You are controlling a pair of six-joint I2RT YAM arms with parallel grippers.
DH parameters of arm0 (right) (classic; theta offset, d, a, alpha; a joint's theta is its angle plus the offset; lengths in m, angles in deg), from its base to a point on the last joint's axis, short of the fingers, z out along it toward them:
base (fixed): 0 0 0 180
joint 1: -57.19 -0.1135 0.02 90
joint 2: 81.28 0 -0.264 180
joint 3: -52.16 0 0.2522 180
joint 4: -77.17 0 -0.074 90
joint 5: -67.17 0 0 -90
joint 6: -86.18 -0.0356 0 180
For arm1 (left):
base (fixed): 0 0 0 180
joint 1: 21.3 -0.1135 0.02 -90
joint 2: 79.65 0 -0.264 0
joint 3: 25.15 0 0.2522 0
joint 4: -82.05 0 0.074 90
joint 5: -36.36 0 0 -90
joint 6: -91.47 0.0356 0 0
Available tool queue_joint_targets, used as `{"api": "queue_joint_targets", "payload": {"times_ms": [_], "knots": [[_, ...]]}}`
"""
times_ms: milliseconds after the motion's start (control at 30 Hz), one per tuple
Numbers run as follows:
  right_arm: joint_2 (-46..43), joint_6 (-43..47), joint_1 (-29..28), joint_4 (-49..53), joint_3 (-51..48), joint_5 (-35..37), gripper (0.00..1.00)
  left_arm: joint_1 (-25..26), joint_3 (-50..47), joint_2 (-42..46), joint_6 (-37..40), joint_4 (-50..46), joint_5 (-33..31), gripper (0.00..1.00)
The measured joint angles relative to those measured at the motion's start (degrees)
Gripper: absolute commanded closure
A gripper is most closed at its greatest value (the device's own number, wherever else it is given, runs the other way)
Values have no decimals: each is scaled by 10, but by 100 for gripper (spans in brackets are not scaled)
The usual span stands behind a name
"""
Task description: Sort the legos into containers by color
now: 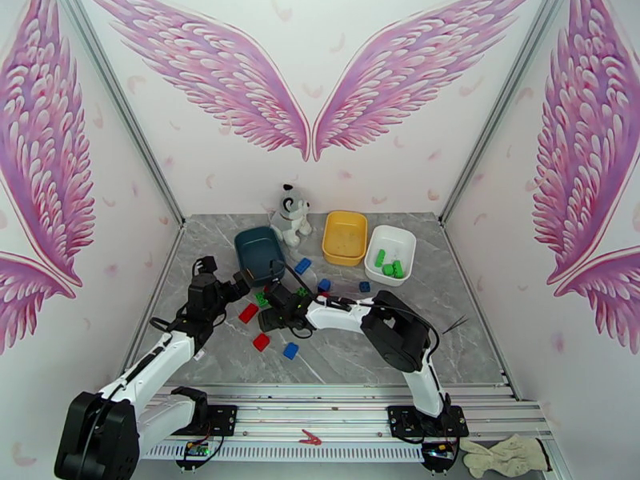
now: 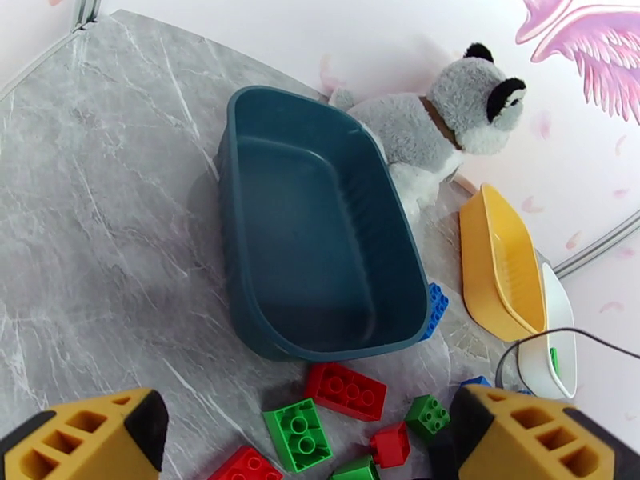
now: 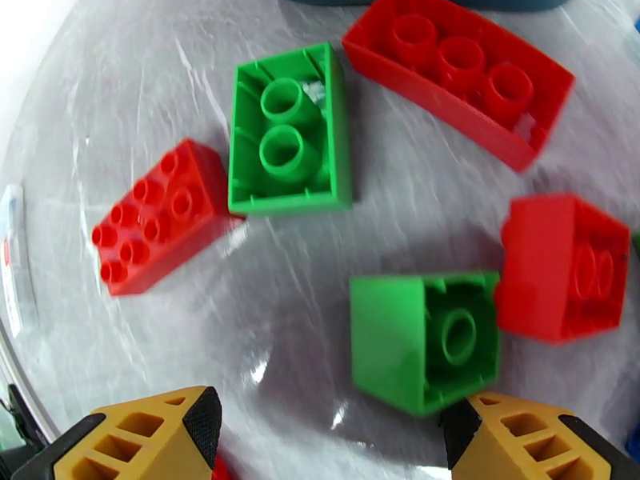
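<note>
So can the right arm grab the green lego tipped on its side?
Probably yes: the open right gripper hovers right by the green lego, though a red lego sits tight beside it.

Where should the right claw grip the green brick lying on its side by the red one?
Come from above and pinch the green brick across its near and far flat walls, likely after turning the right claw. It lies on its side, hollow underside toward the red brick touching it, so no finger fits there.
</note>
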Motion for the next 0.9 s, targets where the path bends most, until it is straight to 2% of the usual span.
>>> {"api": "queue_joint_targets", "payload": {"times_ms": [267,667,800,900], "knots": [[51,0,0,51,87,46,22,-16,-8,27,-4,-1,0,1],[99,2,0,110,167,97,36,-25,-10,39,-14,-3,3,1],[101,2,0,115,167,111,45,-25,-10,39,-15,-3,4,1],[101,4,0,118,167,119,56,-25,-13,38,-16,-2,6,1]]}}
